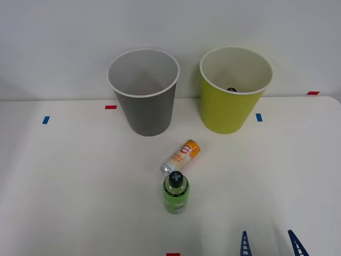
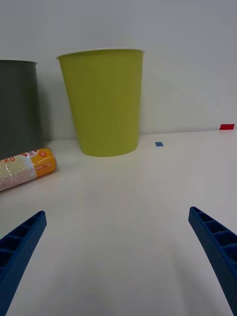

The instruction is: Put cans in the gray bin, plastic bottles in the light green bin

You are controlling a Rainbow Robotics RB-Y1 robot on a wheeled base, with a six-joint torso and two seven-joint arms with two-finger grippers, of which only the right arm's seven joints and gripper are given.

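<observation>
Hovering open and empty at the surface's (image 1: 64, 176) near right edge, the hand (image 1: 269, 244) faces the bins, while the can (image 1: 181, 157) lies ahead to its left, long axis slanting toward the green bin (image 1: 232, 106), just behind the bottle (image 1: 175, 194).

Even, bright, diffuse light falls on the white table (image 1: 64, 176). Soft faint shadows sit just beside the base of the gray bin (image 1: 144, 90), nearest its right side. No glare shows. The light green bin (image 2: 102, 101) looks sharp, with straight edges.
</observation>
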